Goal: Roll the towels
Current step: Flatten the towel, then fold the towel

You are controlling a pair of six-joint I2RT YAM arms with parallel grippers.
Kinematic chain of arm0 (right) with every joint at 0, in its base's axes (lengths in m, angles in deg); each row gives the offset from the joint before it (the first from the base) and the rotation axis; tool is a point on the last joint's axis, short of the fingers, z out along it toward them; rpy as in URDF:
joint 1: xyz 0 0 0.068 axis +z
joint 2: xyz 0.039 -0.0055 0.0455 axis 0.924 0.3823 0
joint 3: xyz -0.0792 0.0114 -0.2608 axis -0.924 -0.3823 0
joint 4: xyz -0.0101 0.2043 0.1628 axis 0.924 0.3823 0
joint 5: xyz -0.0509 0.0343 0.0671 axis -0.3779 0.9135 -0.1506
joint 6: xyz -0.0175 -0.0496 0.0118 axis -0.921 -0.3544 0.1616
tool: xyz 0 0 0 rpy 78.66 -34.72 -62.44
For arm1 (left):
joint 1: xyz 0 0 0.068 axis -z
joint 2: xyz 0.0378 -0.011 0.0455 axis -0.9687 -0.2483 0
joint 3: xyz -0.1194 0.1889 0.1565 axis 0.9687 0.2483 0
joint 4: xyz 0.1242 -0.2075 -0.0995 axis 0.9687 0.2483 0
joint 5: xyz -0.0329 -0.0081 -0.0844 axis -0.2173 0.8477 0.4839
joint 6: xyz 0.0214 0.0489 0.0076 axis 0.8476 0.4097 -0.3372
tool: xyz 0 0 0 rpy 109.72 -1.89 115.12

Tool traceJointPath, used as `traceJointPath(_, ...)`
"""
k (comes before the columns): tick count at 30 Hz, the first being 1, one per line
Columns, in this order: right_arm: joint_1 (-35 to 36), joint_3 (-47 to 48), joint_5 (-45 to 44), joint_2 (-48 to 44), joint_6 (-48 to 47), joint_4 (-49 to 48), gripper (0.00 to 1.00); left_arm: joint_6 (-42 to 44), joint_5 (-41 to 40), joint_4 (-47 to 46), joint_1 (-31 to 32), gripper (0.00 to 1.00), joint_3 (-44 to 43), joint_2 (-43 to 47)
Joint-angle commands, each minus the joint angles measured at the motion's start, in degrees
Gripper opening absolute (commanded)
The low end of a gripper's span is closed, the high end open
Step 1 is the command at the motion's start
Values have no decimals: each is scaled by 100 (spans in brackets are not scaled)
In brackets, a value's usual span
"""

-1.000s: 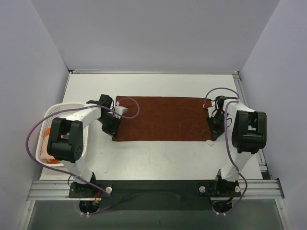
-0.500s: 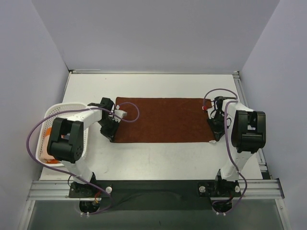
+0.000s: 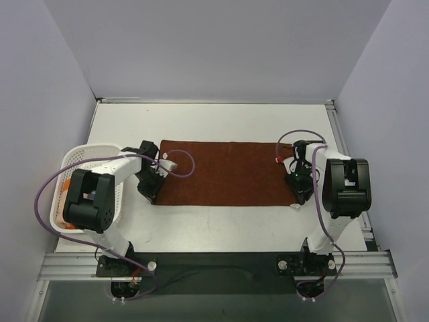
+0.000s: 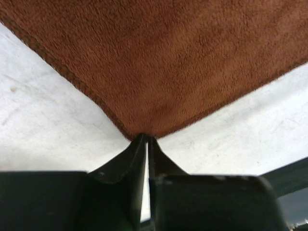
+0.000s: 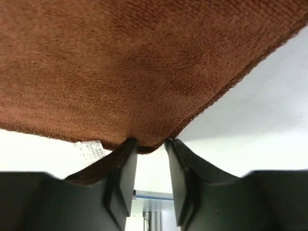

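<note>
The rust-brown towel lies flat in the middle of the table, its white tag at the near right corner. My left gripper is at the near left corner, its jaws pinched on that corner of the towel. My right gripper is at the near right corner. In the right wrist view its jaws stand apart, with the towel's corner resting between the fingertips and the tag beside them. A peach-orange towel shows in the basket. The slate-blue towel is mostly out of view.
A white lattice basket stands at the table's left edge beside my left arm. Bare white table lies between the towel and the metal rail at the near edge. Walls enclose the table on three sides.
Both grippers have moved toward the near edge, dragging the brown towel with them. The towel now lies nearer and stretched a little wider.
</note>
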Motion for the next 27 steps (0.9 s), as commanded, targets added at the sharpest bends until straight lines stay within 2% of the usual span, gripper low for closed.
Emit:
traceJointPath(1,47,177,411,-369,11,525,37,191,201,465,-1,18,-277,332)
traceJointPath(3,-14,553,561,-537,28,797,46,261,411,554,-1,25,-575,551)
traceJointPath(4,-23,713,666,-677,37,990,51,288,525,632,-9,34,-681,691)
traceJointPath(7,-225,1494,921,-792,-6,1290,56,314,658,738,-9,42,-1278,798)
traceJointPath(9,-391,1942,1184,-714,2,1440,62,323,781,748,-27,54,-1768,790)
traceJointPath(11,-497,2636,1264,-538,81,1449,66,323,965,643,-115,58,-2095,641)
traceJointPath(15,-690,3884,1423,225,432,1458,64,95,1089,335,-290,65,-2974,96)
traceJointPath(20,-805,5491,1528,1526,898,1493,54,-431,1352,-183,-615,66,-4115,-878)
traceJointPath(24,-779,6459,1494,2335,1258,1501,50,-1020,1326,-465,-853,66,-4855,-1600)
traceJointPath(27,-735,6944,1397,2898,1373,1493,46,-1144,1282,-483,-906,65,-5347,-2136)
